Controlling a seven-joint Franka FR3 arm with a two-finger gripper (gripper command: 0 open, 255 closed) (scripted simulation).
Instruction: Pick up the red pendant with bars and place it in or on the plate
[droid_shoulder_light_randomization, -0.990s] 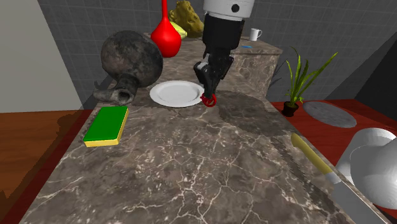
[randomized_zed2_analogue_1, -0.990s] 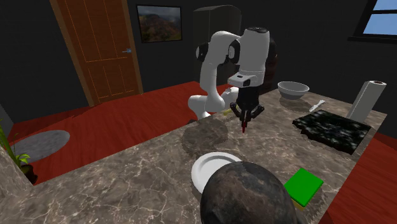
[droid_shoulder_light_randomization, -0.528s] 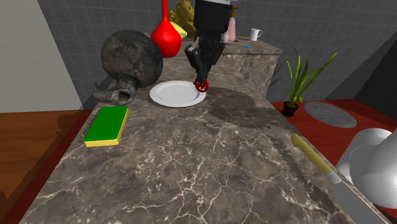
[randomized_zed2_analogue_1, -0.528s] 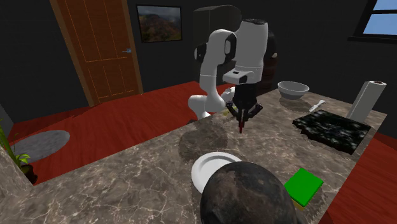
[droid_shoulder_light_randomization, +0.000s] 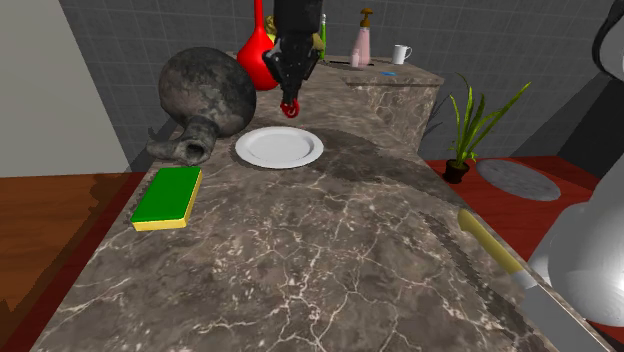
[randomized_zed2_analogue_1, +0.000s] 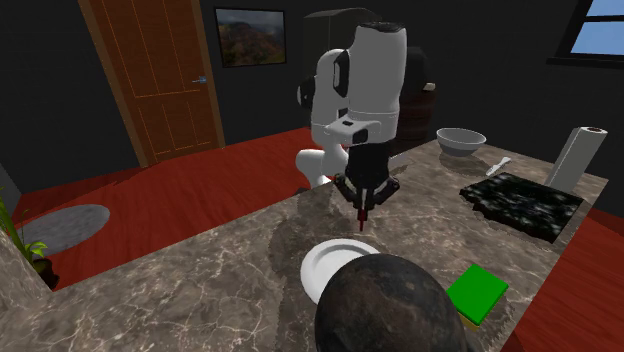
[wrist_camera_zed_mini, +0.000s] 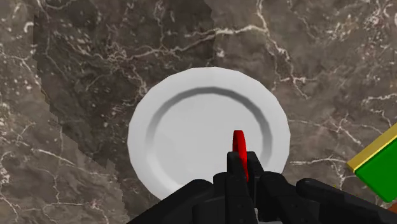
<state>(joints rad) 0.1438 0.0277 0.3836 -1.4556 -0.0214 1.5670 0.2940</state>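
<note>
Jaws clamped on red pendant (wrist_camera_zed_mini: 238, 145), hanging over smooth round white plate (wrist_camera_zed_mini: 181, 133); veined, marbled table (droid_shoulder_light_randomization: 330, 260) wide open twd near edge.

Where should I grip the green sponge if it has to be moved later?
Probably across its two long edges, coming straight down from above: the green sponge lies flat on the marbled counter, a thin rectangular slab, narrower that way.

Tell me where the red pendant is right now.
The red pendant hangs clasped in the gripper, in the air above the white plate, upper left of middle in the shoulder view, with the red vase just behind.
</note>
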